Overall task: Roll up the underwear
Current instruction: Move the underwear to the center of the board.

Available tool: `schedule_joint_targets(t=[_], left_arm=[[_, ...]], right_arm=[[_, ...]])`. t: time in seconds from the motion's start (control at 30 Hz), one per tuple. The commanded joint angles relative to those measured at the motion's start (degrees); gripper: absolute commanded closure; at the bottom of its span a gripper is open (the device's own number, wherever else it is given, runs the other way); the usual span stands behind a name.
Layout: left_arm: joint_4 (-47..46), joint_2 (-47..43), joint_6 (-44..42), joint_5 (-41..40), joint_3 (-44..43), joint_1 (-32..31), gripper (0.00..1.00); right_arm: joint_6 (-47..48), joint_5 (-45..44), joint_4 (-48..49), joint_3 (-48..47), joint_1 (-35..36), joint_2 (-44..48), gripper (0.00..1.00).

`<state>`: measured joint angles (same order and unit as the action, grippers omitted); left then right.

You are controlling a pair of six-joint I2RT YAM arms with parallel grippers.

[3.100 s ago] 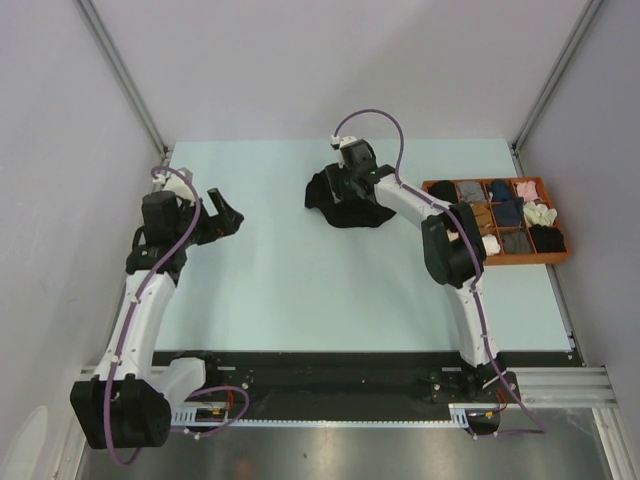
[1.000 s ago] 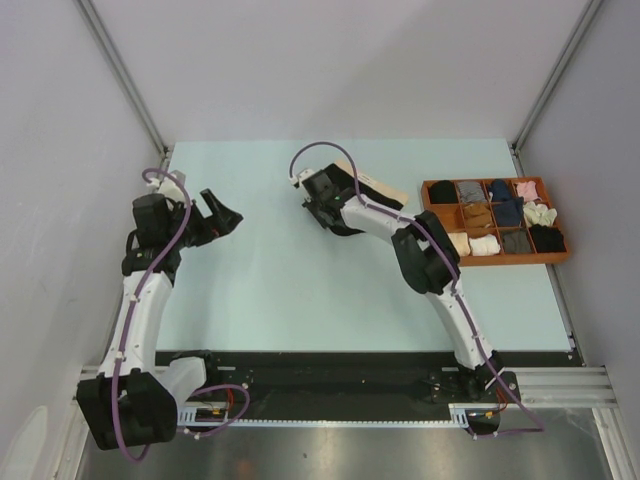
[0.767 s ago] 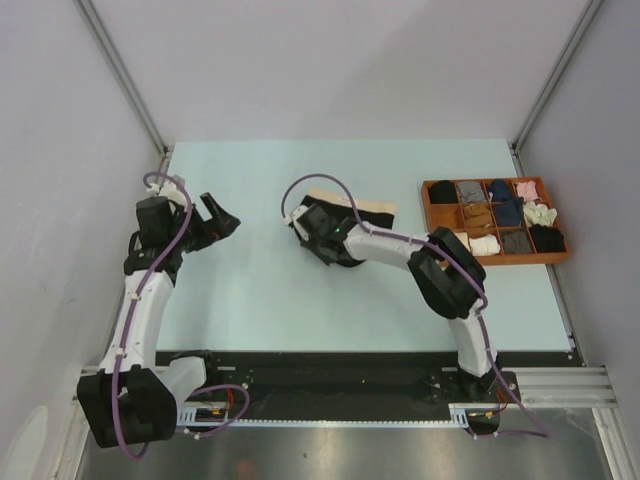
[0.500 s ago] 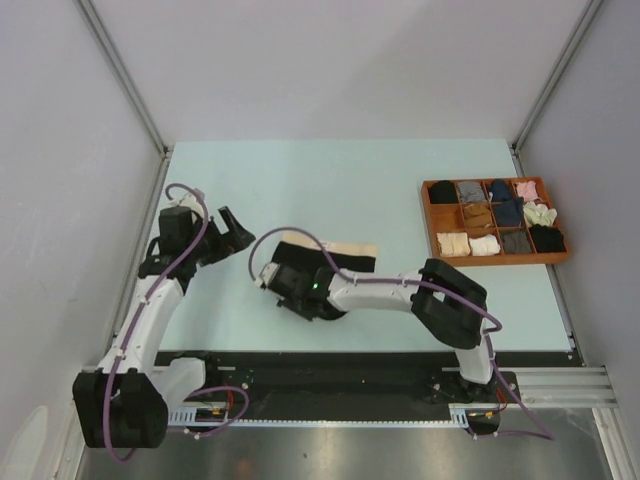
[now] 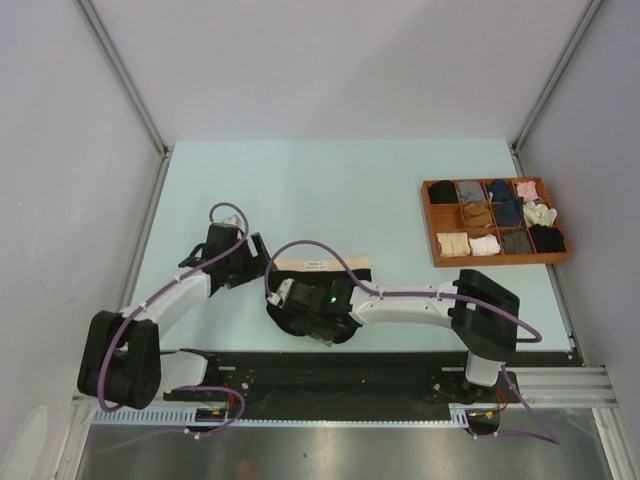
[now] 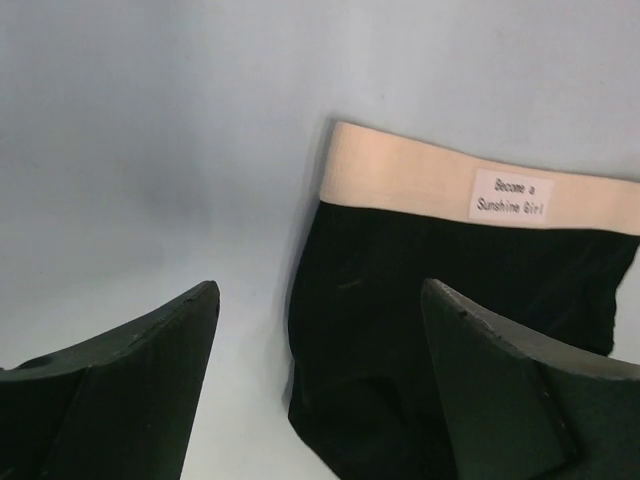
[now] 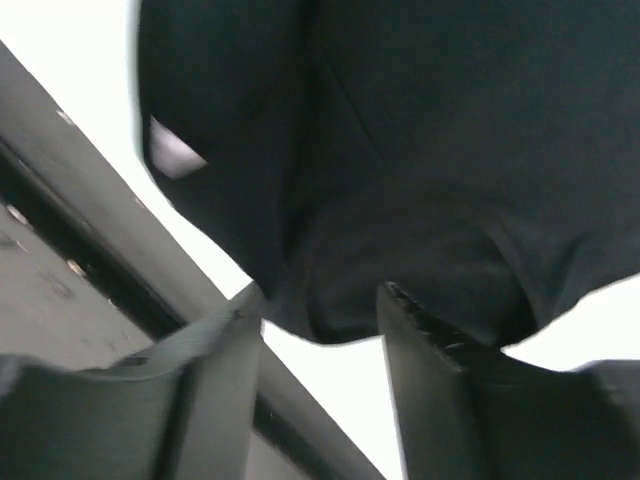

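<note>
Top external view: the black brief (image 5: 325, 264) lies flat at lower centre of the frame, close to the near edge of the table (image 5: 300, 190), with its beige waistband toward the top. The left gripper (image 5: 252, 262) sits just left of the waistband. The right gripper (image 5: 300, 312) is over the brief's dark body, below the band. A tray (image 5: 432, 225) of rolled pieces stands at the right, well apart.

Left wrist view: the fingers (image 6: 130, 390) are spread wide with nothing gripped. The brief's left edge lies ahead, and there is a white label (image 6: 512, 196) on the band.

Right wrist view: the fingers (image 7: 215, 390) are partly apart, with pale surface showing in the gap. The black hem is at their tips; whether they touch it I cannot tell.
</note>
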<state>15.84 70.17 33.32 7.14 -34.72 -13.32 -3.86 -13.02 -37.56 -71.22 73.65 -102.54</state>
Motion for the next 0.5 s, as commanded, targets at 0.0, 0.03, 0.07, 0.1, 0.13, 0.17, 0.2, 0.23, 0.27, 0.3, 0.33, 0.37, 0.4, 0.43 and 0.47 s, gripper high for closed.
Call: schedule_joint_targets(t=[0.0, 0.03, 0.07, 0.1, 0.13, 0.17, 0.2, 0.23, 0.27, 0.3, 0.33, 0.37, 0.4, 0.43, 0.47], left_arm=[[-5.3, 2.9, 0.8, -4.7, -0.4, -0.7, 0.15], [-7.1, 4.3, 0.8, -4.2, -0.2, -0.7, 0.17], [-8.1, 5.1, 0.9, -3.7, -0.1, -0.7, 0.19], [-8.9, 6.0, 0.9, -3.6, -0.3, -0.8, 0.21], [-10.1, 6.8, 0.9, -3.8, -0.3, -0.9, 0.21], [-10.6, 8.5, 0.9, -3.8, -0.6, -0.9, 0.24], [-11.3, 9.2, 0.7, -3.5, -0.9, -0.9, 0.25], [-12.3, 9.9, 0.6, -3.3, -1.2, -0.9, 0.27], [-12.8, 11.5, 0.5, -2.6, -1.4, -0.9, 0.32], [-13.4, 12.1, 0.4, -2.1, -1.7, -0.9, 0.33], [-14.4, 13.0, 0.5, -1.8, -2.0, -1.1, 0.35], [-14.7, 13.7, 0.4, -1.3, -2.4, -1.1, 0.37], [-15.0, 15.2, 0.5, -1.4, -2.9, -1.2, 0.38], [-15.1, 15.8, 0.4, -1.3, -3.2, -1.3, 0.38], [-15.2, 16.6, 0.3, -1.2, -3.5, -1.4, 0.43]], right_arm=[[1.7, 2.5, -3.5, 0.4, -1.8, 6.8, 0.37], [1.7, 4.0, -3.7, 0.3, -2.4, 7.9, 0.37], [1.5, 4.5, -3.6, 0.4, -4.1, 10.1, 0.34], [1.0, 5.0, -3.2, 0.3, -5.3, 10.9, 0.33], [0.0, 6.0, -2.9, 0.3, -6.7, 11.7, 0.33], [-0.9, 6.2, -2.4, 0.4, -8.1, 12.4, 0.33], [-1.6, 6.4, -2.1, 0.4, -11.7, 12.9, 0.33], [-2.4, 6.4, -1.1, 0.4, -13.5, 13.1, 0.33], [-4.6, 6.5, -0.7, 0.4, -15.5, 13.0, 0.34], [-5.5, 6.6, -0.1, 0.3, -19.0, 12.8, 0.34], [-6.4, 6.7, 0.6, 0.4, -21.0, 12.6, 0.35], [-8.3, 6.3, 1.0, 0.4, -22.6, 12.3, 0.36], [-9.1, 6.6, 1.4, 0.4, -26.1, 11.7, 0.36], [-9.6, 6.8, 1.9, 0.5, -27.6, 11.3, 0.37], [-9.9, 7.3, 2.2, 0.5, -28.9, 10.9, 0.38]])
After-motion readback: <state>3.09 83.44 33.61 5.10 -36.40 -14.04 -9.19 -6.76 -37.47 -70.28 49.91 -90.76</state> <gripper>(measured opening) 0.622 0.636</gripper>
